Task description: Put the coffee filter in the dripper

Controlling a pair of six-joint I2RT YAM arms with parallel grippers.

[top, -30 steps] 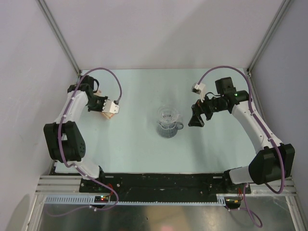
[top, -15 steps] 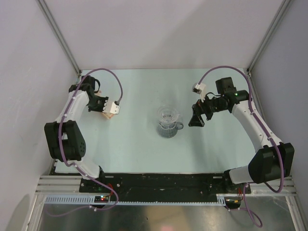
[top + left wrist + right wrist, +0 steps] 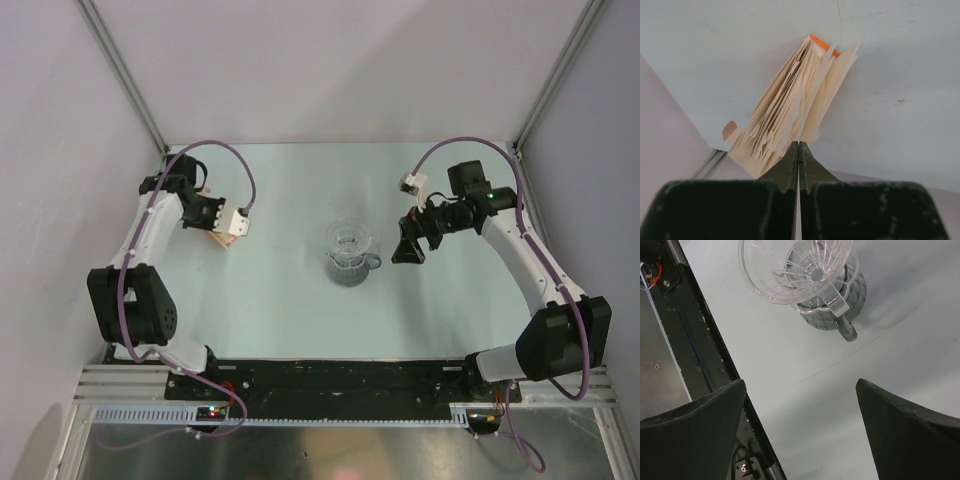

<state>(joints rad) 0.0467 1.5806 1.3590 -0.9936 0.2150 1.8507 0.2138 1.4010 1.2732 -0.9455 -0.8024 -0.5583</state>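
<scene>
The left arm (image 3: 150,225) reaches toward the far left corner of the tabletop (image 3: 290,180), and the left gripper (image 3: 798,150) has both fingers pressed together. The right arm (image 3: 522,242) bends inward from the right edge. The right gripper (image 3: 800,412) holds its fingers wide apart.

No legible text or markings

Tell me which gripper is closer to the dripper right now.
Right. The right gripper hangs open just beside the dripper, on its handle side, not touching. The left gripper is far off, closed at the tan paper stack.
</scene>
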